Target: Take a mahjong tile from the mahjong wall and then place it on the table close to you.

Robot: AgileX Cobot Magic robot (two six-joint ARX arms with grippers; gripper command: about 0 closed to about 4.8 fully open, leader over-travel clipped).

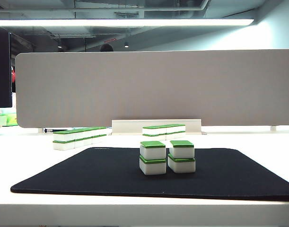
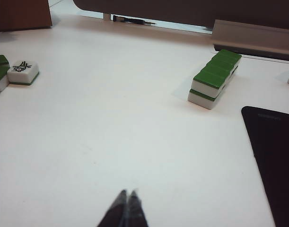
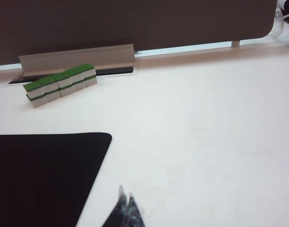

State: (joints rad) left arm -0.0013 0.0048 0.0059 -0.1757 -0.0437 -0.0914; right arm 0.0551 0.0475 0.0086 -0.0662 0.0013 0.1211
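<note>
The white table (image 1: pixel 258 139) carries a large black mat (image 1: pixel 87 172), and a grey partition panel (image 1: pixel 153 87) stands along its far edge. No arm shows in the exterior view.

The mahjong wall (image 1: pixel 80 137), a two-high row of white tiles with green tops, sits on the bare table beyond the mat's far left corner. In the left wrist view the same row (image 2: pixel 214 78) lies just off the corner of the mat (image 2: pixel 274 156), running away toward a grey rail (image 2: pixel 253 37) at the foot of the panel. Another two-high row (image 1: pixel 164 131) stands behind the mat near the middle, in front of that rail; the right wrist view shows it (image 3: pixel 61 84) well apart from the mat's corner (image 3: pixel 45 175).

On the mat, toward its middle, stand two stacks of two tiles (image 1: pixel 167 157), side by side with a narrow gap between them.

At the far left of the left wrist view a single tile lies face up (image 2: pixel 23 72), beside other green-topped tiles at the picture's edge.

The left gripper (image 2: pixel 126 196) hovers over bare table, its fingertips pressed together and holding nothing. The right gripper (image 3: pixel 125 198) hangs above the table just beside the mat's edge, its tips likewise together and empty.
</note>
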